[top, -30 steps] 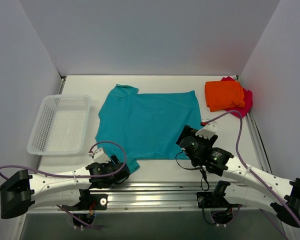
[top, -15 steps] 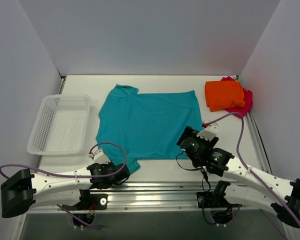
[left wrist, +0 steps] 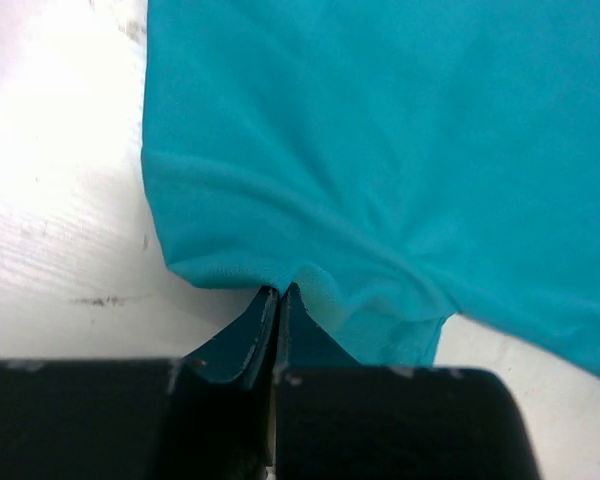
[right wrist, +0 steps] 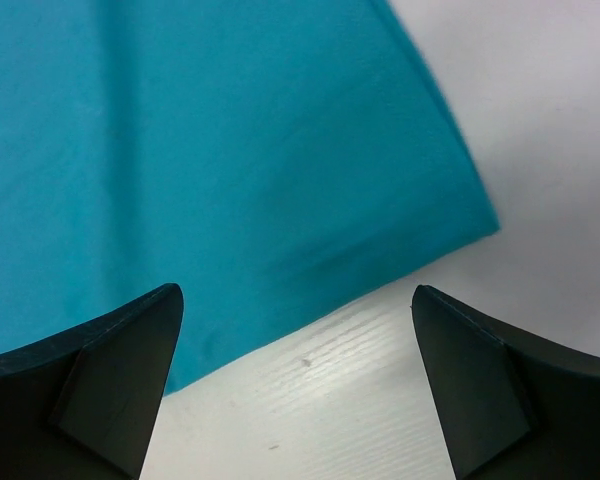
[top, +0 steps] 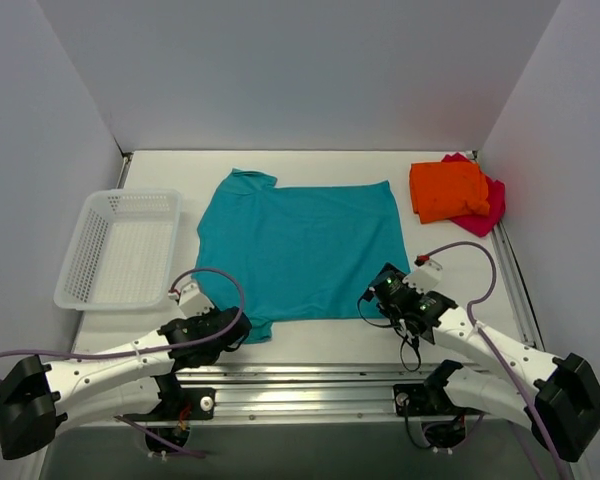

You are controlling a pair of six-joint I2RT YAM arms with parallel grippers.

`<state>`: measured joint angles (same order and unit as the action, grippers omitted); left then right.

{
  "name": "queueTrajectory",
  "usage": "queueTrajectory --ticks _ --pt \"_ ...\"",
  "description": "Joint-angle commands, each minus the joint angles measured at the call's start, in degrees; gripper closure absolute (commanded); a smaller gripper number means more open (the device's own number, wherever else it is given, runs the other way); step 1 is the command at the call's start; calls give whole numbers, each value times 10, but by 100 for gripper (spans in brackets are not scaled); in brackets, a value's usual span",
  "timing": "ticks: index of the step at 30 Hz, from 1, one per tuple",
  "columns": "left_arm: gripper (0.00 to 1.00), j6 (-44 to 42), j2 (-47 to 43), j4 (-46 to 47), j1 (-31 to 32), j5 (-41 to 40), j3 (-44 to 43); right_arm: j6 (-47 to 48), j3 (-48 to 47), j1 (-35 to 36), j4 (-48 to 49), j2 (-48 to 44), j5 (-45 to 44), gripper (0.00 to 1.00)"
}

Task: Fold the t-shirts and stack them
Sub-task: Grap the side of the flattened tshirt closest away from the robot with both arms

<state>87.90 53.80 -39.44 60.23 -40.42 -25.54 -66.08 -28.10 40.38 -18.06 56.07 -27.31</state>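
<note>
The spread t-shirt (top: 300, 250) lies ahead, between the left claw (left wrist: 278, 296) and right claw (right wrist: 295, 300), with the basket (top: 130, 196) farther left and the folded t-shirts (top: 448, 190) beyond the right.

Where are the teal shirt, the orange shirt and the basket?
teal shirt (top: 300, 250), top view, middle of its body.
orange shirt (top: 448, 190), top view, centre of the folded cloth.
basket (top: 78, 248), top view, left wall.

From overhead we saw the whole counter (top: 310, 165); both wrist views, close down, shared the teal t-shirt (top: 300, 250).
</note>
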Motion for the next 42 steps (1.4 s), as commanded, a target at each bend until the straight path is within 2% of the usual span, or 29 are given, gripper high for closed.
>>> queueTrajectory --ticks 1,4,9,14,19,23,26,31,35,42 --pt "98 -103 -23 73 -35 -4 -6 -98 -40 -20 -120 29 -56 6" --pt "98 -146 -35 88 -73 10 -3 -139 -50 -60 -173 58 -57 8" --pt "98 -207 -41 127 -124 36 8 -99 -44 -131 -158 83 -7 25" --pt "98 -230 -34 164 -165 67 15 -65 -41 -161 -117 89 23 25" --pt "98 -244 -24 180 -176 70 16 -42 -33 -165 -62 114 71 29" --pt "98 -245 -20 182 -178 73 15 -49 -33 -152 -59 147 81 35" --pt "98 -244 -23 181 -179 76 18 -75 -28 -128 -72 128 67 44" --pt "98 -239 -28 176 -179 79 21 -88 -28 -116 -108 84 48 44" --pt "98 -238 -28 175 -180 79 21 -91 -24 -116 -125 59 42 57" --pt "98 -240 -24 174 -180 77 14 -91 -19 -117 -148 52 47 58"
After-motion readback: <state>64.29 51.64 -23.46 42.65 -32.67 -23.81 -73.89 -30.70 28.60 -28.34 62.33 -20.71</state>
